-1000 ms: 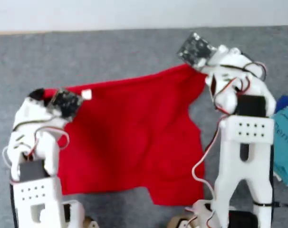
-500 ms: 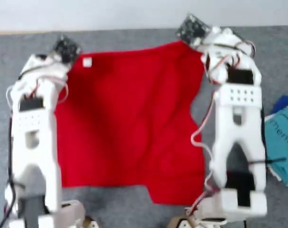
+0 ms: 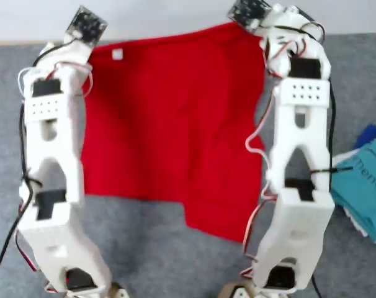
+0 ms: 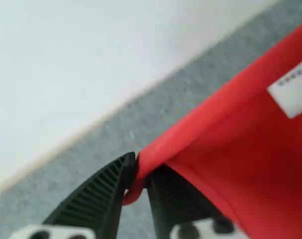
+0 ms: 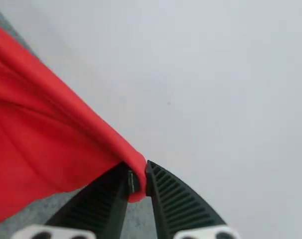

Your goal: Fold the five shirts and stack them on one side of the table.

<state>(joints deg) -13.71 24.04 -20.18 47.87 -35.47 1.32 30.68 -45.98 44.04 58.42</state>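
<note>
A teal shirt [image 3: 371, 186] lies at four o'clock on the grey surface [image 3: 144, 248]. The red shirt [image 3: 175, 124] spreads from the centre toward twelve. The left fingers [image 4: 106, 194] clench its eleven o'clock corner, and the right fingers [image 5: 176, 199] clench its one o'clock corner.

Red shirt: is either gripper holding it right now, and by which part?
Both. The left gripper pinches the red shirt at its far corner near the white tag; the right gripper pinches the opposite far corner.
</note>
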